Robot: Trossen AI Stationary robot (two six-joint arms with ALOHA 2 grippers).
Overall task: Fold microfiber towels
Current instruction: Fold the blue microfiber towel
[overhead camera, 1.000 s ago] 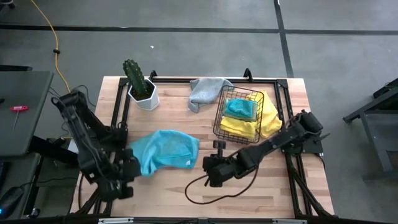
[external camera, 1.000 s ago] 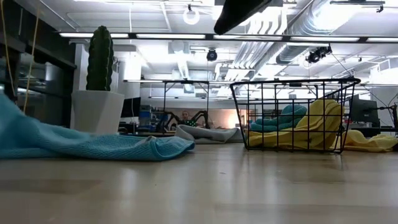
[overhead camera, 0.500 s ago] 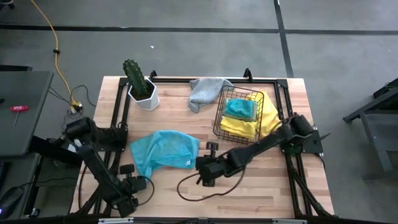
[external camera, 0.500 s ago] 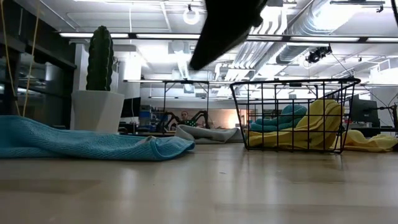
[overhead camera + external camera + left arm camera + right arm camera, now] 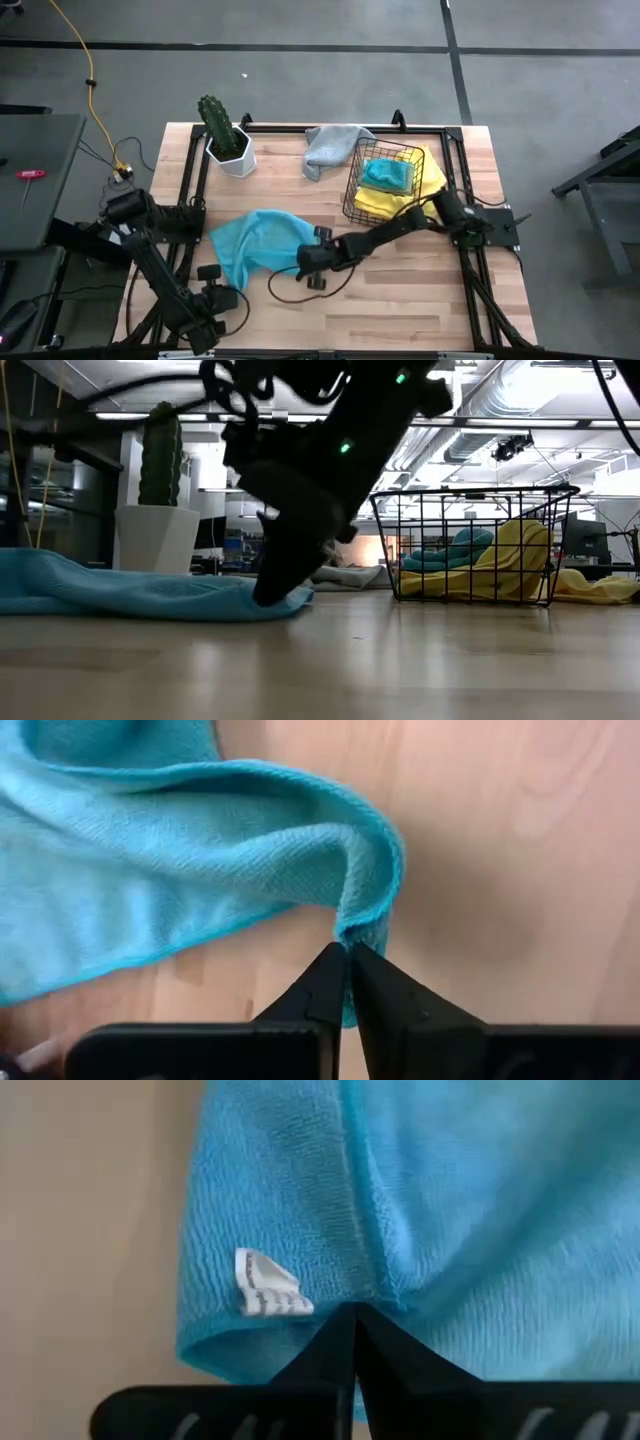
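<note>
Wrist views: both claws (image 5: 349,952) (image 5: 355,1318) pinched on teal towel (image 5: 262,245) edges.

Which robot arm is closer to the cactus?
Left. The left end effector grips the blue towel at the table's front-left; the right end effector grips its other side, farther from the cactus.

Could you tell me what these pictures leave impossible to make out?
- Low view: the right gripper hides the teal towel edge it pinches.
- High view: yellow towels in the wire basket lie heaped; count unclear.
- Left wrist view: left gripper covers its pinched hem.
</note>
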